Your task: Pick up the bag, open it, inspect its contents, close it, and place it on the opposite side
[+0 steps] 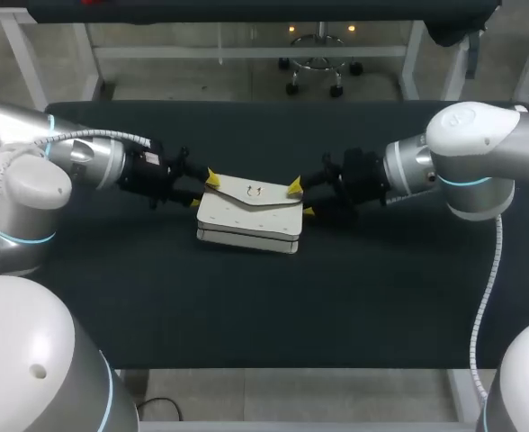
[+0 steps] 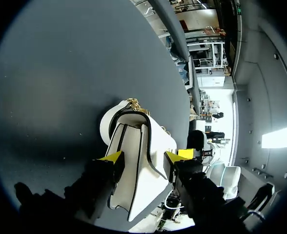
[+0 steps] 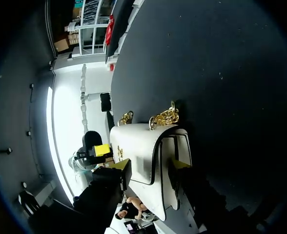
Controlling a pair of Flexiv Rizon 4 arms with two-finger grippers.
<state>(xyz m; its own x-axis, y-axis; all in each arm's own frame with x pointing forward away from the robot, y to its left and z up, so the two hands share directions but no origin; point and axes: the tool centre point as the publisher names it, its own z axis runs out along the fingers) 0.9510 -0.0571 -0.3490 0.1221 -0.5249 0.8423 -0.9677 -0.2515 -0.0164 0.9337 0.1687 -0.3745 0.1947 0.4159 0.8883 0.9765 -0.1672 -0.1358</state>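
Black cloth covers the table [image 1: 246,306], and the stretch by the near edge lies bare in the head view. Past that, about midway between the left and right edges and slightly toward the far edge, the white bag [image 1: 249,214] is held up off the cloth. Its flap faces up, with a small gold clasp [image 1: 254,190] on it.

I have the bag from both ends. My left gripper [image 1: 203,191] straddles the end toward the left edge. In the left wrist view its fingers [image 2: 113,157] stand wide apart, one yellow tip against each broad side of the bag [image 2: 133,165], so it grips the bag across its thickness.

My right gripper [image 1: 300,199] does the same at the end toward the right edge. In the right wrist view the fingers [image 3: 180,165] are spread wide, with the bag [image 3: 143,146] between them and both pressed to it.

Beyond my fingertips in both wrist views, a gold chain [image 3: 164,117] lies at the bag's top edge. Farther still, each wrist view catches a yellow tip of the other gripper at the bag's far end.
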